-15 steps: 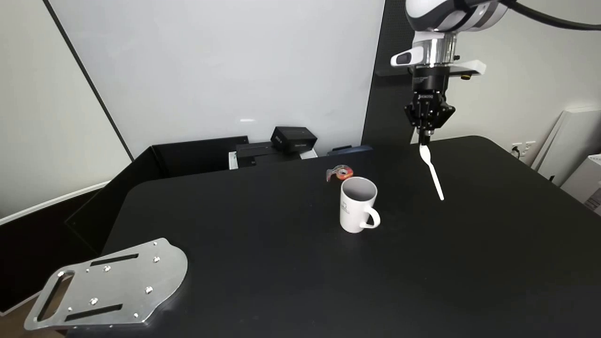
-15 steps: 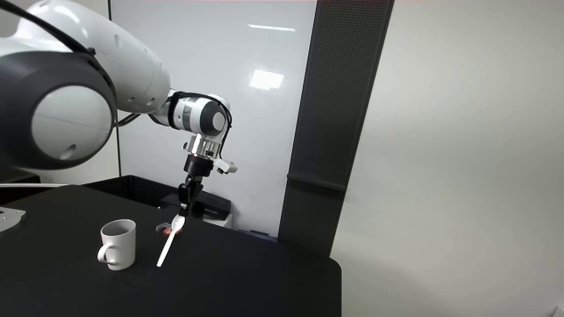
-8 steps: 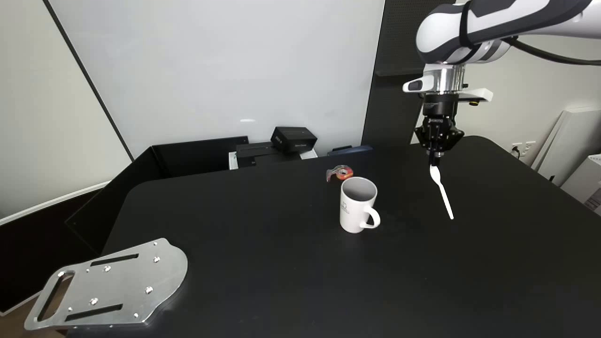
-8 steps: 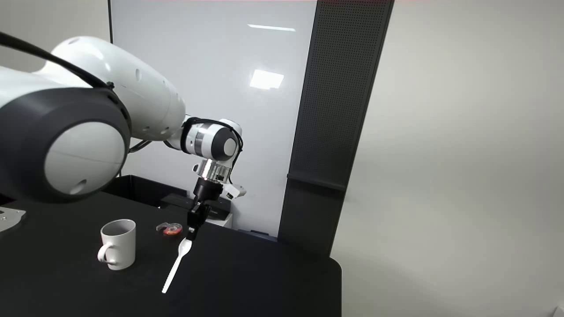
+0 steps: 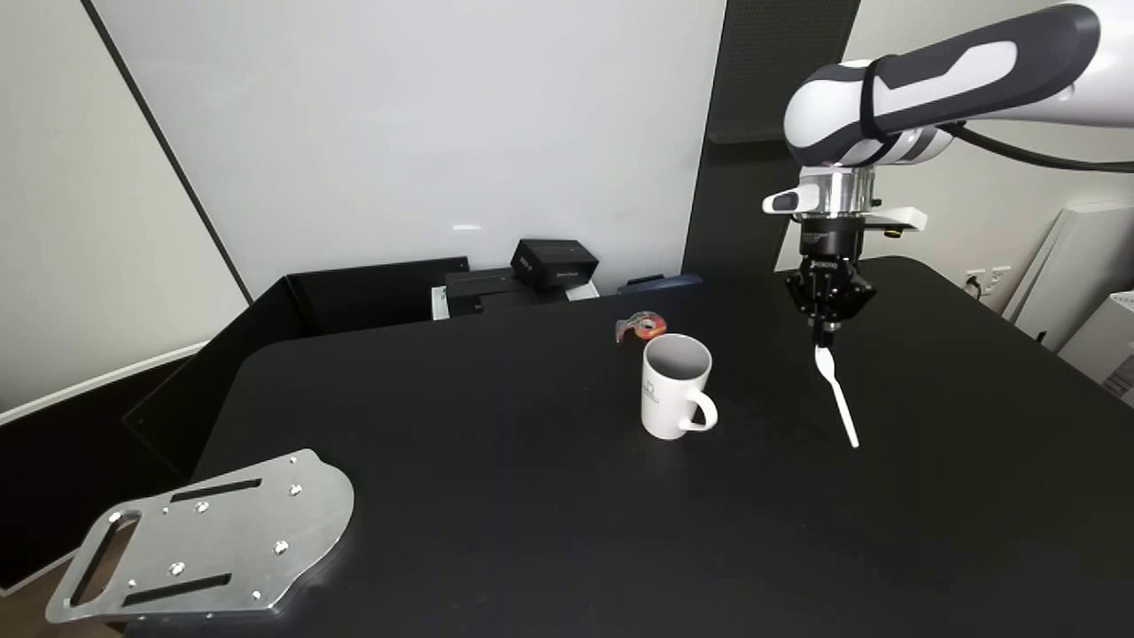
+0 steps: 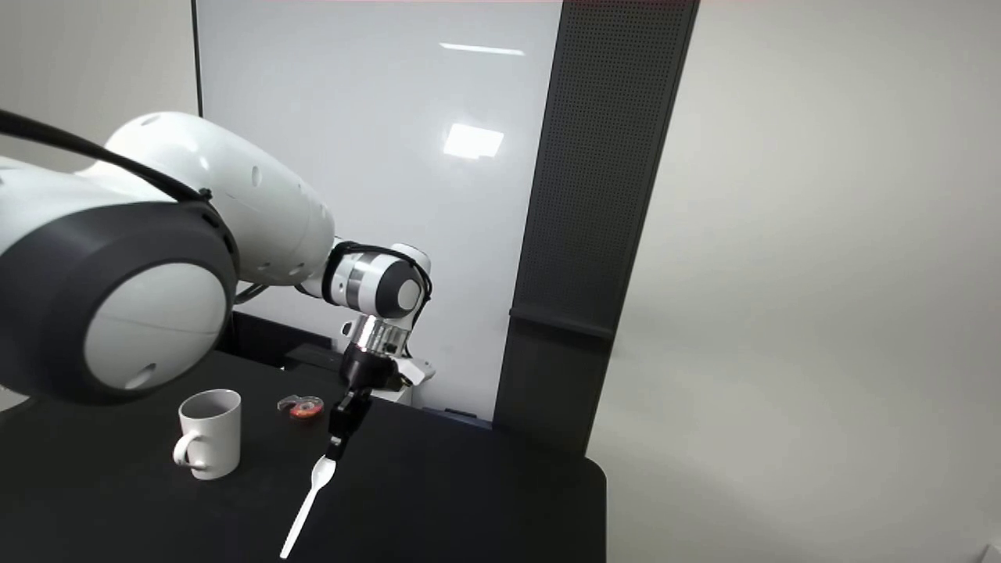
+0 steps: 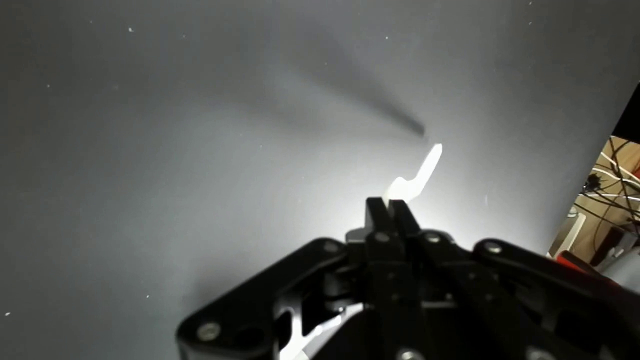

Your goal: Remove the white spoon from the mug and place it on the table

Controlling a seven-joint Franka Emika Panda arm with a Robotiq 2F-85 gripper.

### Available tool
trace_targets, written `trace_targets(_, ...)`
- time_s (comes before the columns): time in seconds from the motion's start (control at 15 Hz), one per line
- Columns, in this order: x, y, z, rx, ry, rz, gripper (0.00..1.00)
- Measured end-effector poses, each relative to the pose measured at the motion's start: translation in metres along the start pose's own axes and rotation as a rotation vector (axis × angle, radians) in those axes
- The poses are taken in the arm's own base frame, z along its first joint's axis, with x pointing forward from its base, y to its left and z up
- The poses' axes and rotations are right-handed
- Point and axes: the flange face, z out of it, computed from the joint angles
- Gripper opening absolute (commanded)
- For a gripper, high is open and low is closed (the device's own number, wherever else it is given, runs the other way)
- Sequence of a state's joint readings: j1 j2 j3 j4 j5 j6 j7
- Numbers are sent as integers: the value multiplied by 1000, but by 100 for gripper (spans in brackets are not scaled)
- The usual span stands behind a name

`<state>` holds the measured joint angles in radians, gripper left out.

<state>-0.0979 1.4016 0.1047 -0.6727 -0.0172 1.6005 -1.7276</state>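
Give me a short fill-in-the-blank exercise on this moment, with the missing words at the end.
1. The gripper holds the white spoon by its ____ end, not its handle end.
2. The mug stands ____ on the table, not tipped over.
3. The table's top is coloured ____.
4. The shiny slotted plate is made of ____.

Missing words: bowl; upright; black; metal.

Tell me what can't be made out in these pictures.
Gripped tip of the slim white plastic spoon: all three views, hidden by the black jaws.
Inside bottom of the white cylindrical ceramic mug: both exterior views, hidden by its near wall.
The mug's print: in an exterior view, too small to read.
Flat silver metal plate: in an exterior view, mostly lost behind the white and grey arm and past the left edge.
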Motion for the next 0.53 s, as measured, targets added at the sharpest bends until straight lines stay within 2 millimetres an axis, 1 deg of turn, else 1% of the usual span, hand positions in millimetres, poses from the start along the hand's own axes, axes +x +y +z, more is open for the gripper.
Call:
trace_targets(0.13, 0, 0, 0, -2, 0, -1, 49)
trace_targets(0.2, 1, 1, -2, -10, -1, -2, 55)
trace_targets(0.27, 2, 2, -6, -24, -3, -5, 62)
trace_targets(0.4, 7, 4, -21, -65, -10, -16, 77)
trace_targets(0.53, 16, 6, -43, -121, -26, -33, 88)
